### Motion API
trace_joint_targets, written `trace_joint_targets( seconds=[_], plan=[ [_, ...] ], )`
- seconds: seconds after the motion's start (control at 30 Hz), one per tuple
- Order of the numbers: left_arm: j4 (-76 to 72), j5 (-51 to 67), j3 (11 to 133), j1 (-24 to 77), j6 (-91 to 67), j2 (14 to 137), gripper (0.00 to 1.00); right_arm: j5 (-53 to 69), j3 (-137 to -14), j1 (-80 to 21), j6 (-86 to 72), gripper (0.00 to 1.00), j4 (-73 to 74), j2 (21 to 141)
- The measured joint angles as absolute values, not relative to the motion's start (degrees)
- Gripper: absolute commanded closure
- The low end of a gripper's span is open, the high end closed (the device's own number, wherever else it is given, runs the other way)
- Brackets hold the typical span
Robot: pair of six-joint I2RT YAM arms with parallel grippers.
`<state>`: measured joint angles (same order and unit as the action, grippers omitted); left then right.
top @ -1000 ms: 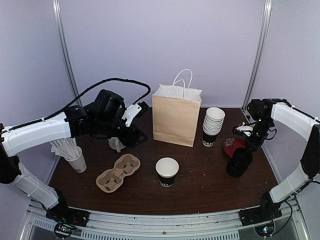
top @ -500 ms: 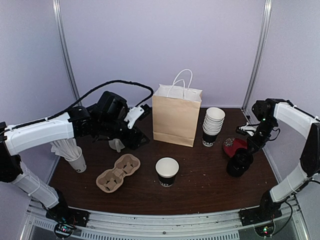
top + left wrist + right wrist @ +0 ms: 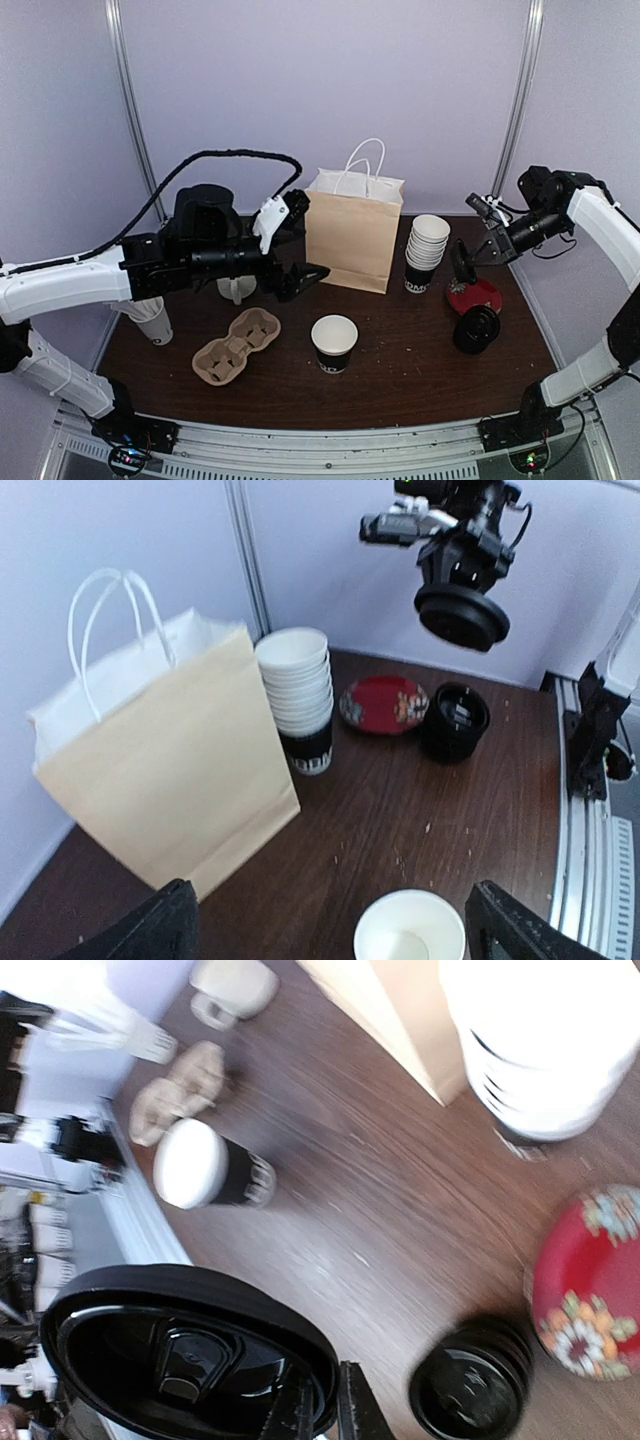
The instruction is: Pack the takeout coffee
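Note:
One takeout coffee cup [image 3: 334, 343], black with a white inside and no lid on it, stands open at the table's front middle. My left gripper [image 3: 300, 275] hangs open above and to the left of it. In the left wrist view the cup [image 3: 410, 927] sits low between the wide-spread fingers [image 3: 150, 930]. My right gripper [image 3: 472, 258] is raised at the right, shut on the rim of a black plastic lid [image 3: 462, 265]. That lid [image 3: 190, 1360] fills the lower left of the right wrist view, held on edge above the table.
A brown paper bag [image 3: 353, 235] stands at the back middle, beside a stack of cups [image 3: 427, 252]. A red plate [image 3: 475, 295] and a stack of black lids [image 3: 477, 328] lie at the right. A pulp cup carrier [image 3: 237, 346] and a white mug [image 3: 235, 290] are at the left.
My left arm swung right toward the open cup and its jaws spread wider. My right gripper rose up and left from the lid stack, carrying one lid.

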<state>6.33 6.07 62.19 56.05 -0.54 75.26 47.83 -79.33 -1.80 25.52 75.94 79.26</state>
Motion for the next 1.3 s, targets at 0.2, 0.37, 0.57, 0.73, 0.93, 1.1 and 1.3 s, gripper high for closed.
trace_joint_targets(
  seconds=[0.2, 0.37, 0.57, 0.73, 0.93, 1.1, 1.3],
  plan=[
    [-7.9, 10.0, 66.59, 60.05, 4.08, 80.47, 0.03, 64.49, -81.25, -6.39, 21.93, 0.9, 71.66, 79.4],
    [-14.96, 14.33, 70.89, 62.92, 5.82, 87.48, 0.03, 71.61, -82.54, -14.04, 20.12, 0.9, 68.47, 79.5],
    [-19.31, 17.85, 72.05, 64.38, 6.13, 91.0, 0.02, 76.34, -84.2, -19.05, 20.1, 0.9, 67.94, 79.83],
    [-23.22, 18.92, 72.14, 65.39, 6.13, 91.74, 0.02, 77.54, -84.2, -19.9, 19.92, 0.89, 67.85, 80.71],
    [-27.73, 19.31, 72.73, 66.48, 6.13, 94.54, 0.03, 78.52, -84.2, -20.29, 19.03, 0.89, 67.37, 81.14],
    [-29.91, 19.73, 73.01, 66.76, 6.13, 96.33, 0.03, 79.31, -84.18, -20.29, 17.65, 0.89, 66.32, 81.14],
    [-30.76, 19.88, 75.05, 67.16, 6.31, 98.04, 0.06, 79.79, -84.03, -20.29, 15.86, 0.88, 64.34, 81.14]
  ],
)
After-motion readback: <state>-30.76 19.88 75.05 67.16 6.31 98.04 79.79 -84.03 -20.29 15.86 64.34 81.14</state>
